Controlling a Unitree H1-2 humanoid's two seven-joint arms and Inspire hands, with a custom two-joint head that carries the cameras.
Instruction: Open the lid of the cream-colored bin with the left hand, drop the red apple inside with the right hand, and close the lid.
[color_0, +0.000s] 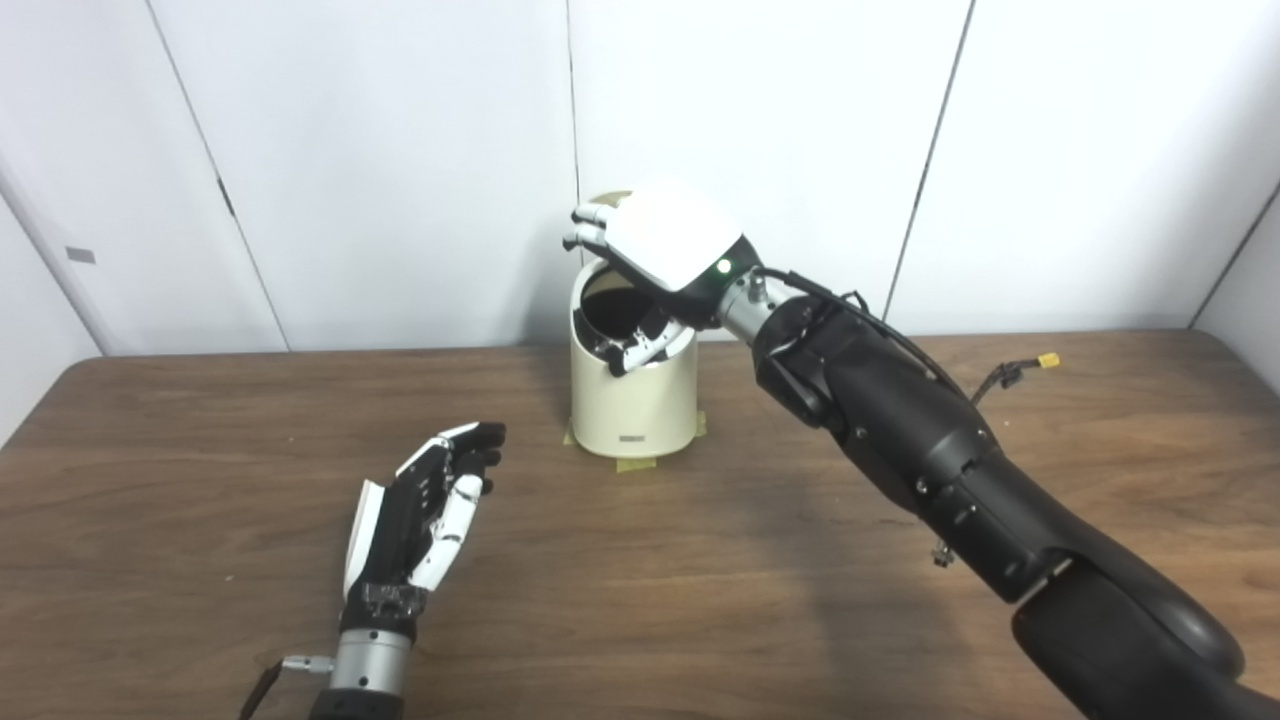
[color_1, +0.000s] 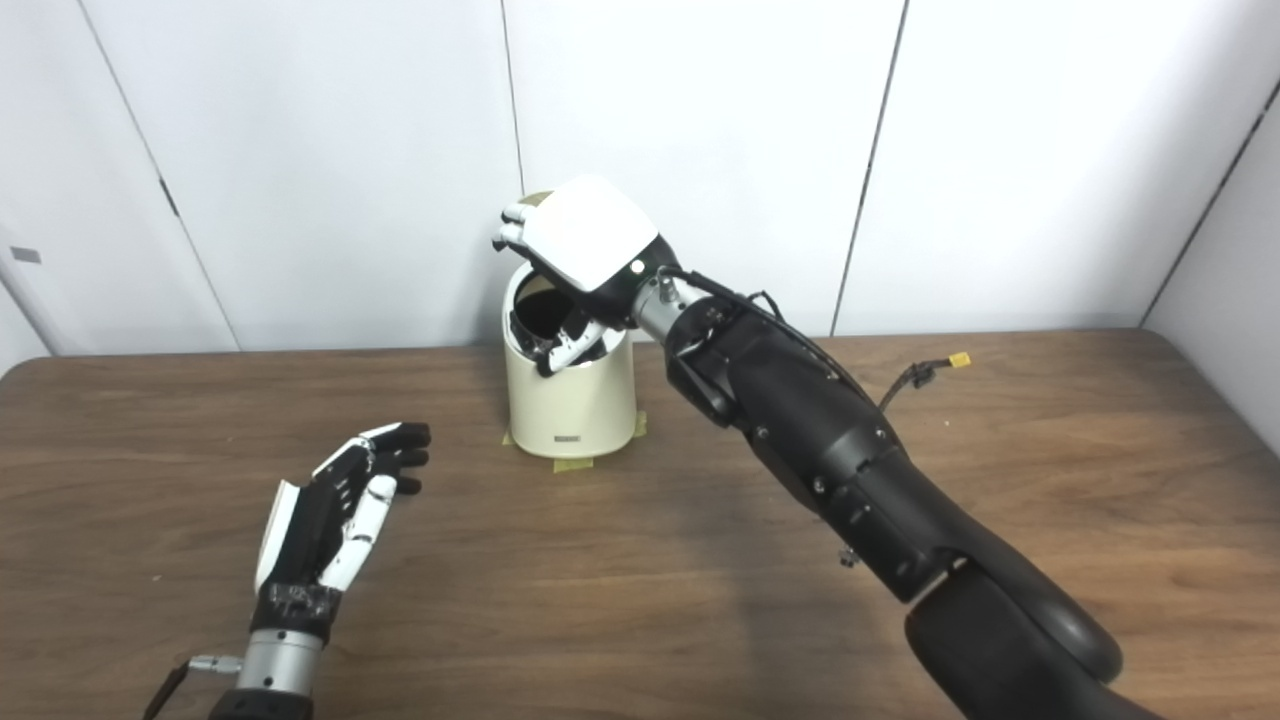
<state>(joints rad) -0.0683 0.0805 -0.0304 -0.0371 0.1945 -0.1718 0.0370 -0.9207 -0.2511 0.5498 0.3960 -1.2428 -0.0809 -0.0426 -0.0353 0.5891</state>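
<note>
The cream-colored bin (color_0: 634, 405) stands at the back middle of the wooden table, its dark mouth uncovered. A sliver of its raised lid (color_0: 613, 198) shows behind my right hand (color_0: 665, 250). That hand hovers over the mouth, palm down, with its fingers (color_0: 592, 226) stretched past the far rim and its thumb (color_0: 640, 352) hanging at the near rim; nothing shows in it. My left hand (color_0: 425, 505) is low over the table, left of and nearer than the bin, open and empty, not touching the lid. No red apple is visible; the bin's inside is dark.
Yellow tape strips (color_0: 636, 464) lie at the bin's base. A loose cable with a yellow connector (color_0: 1047, 360) hangs off my right forearm over the table's right side. White wall panels close off the back edge.
</note>
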